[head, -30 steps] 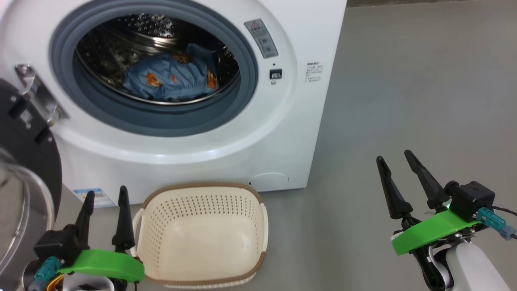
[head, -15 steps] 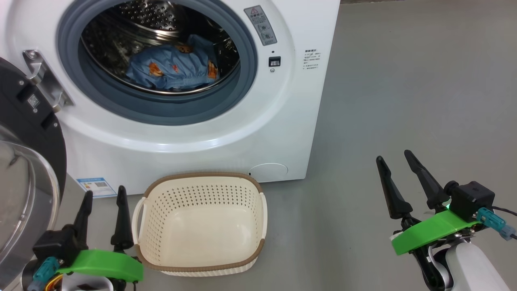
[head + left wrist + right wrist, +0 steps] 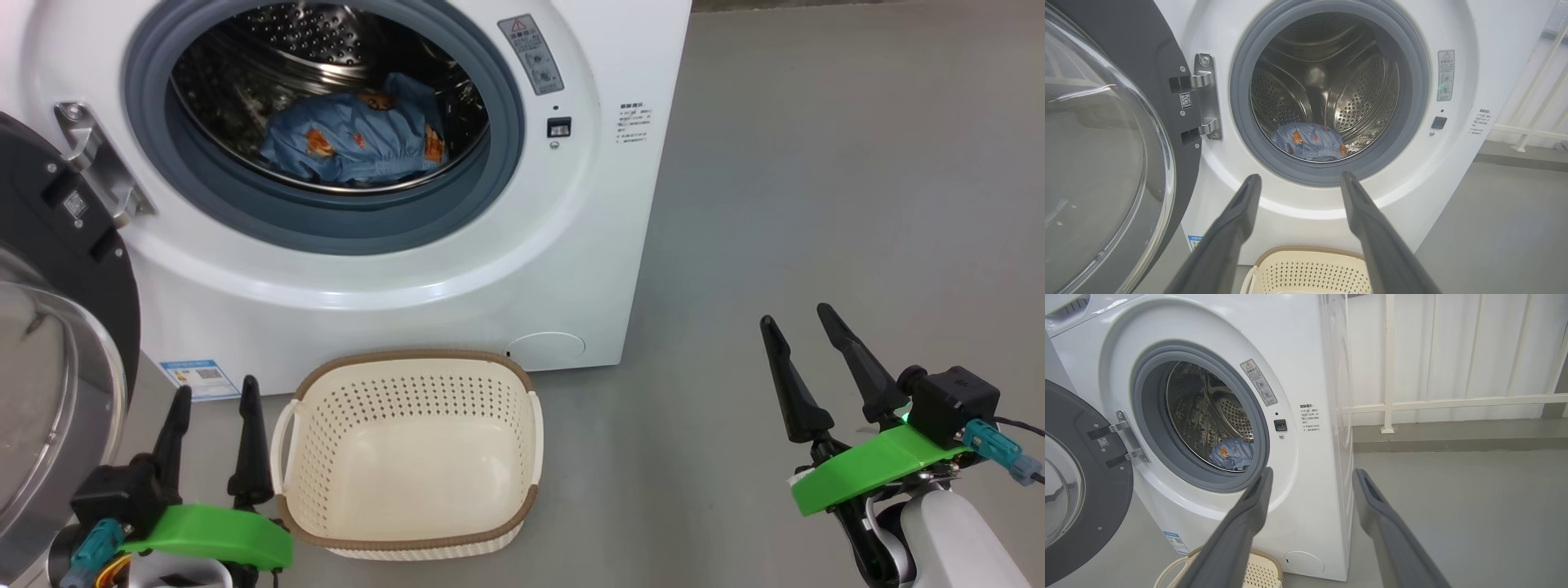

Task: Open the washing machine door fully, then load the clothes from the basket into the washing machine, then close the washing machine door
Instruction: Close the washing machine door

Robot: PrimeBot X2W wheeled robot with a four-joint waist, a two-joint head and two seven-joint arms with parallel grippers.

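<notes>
Grey smooth flooring [image 3: 816, 163] is spread under everything, and a white railing [image 3: 1388, 363] against a pale wall is seen beyond the machine in the right wrist view. The washing machine [image 3: 457, 278] is stood at the far left of the scene, its front turned toward the robot. The washing machine door [image 3: 49, 343] is swung wide open to the left, carried by a metal hinge [image 3: 98, 163] at the left edge of the opening, and its clear glass bowl is seen at the near left. Inside the grey gasket [image 3: 326, 220] the steel drum [image 3: 302, 41] is exposed, and the clothes [image 3: 351, 143], light blue with orange-brown prints, are heaped on the drum's bottom. The basket [image 3: 408, 359] is set on the floor just in front of the machine, below the opening, its perforated walls and plain bottom turned up to the head camera. A blue label [image 3: 200, 378] is stuck at the machine's lower left corner. The left gripper [image 3: 214, 388] is held near, just left of the basket, with its fingers spread and nothing between them. The right gripper [image 3: 796, 316] is held well to the right above the floor, likewise released, with nothing grasped.
</notes>
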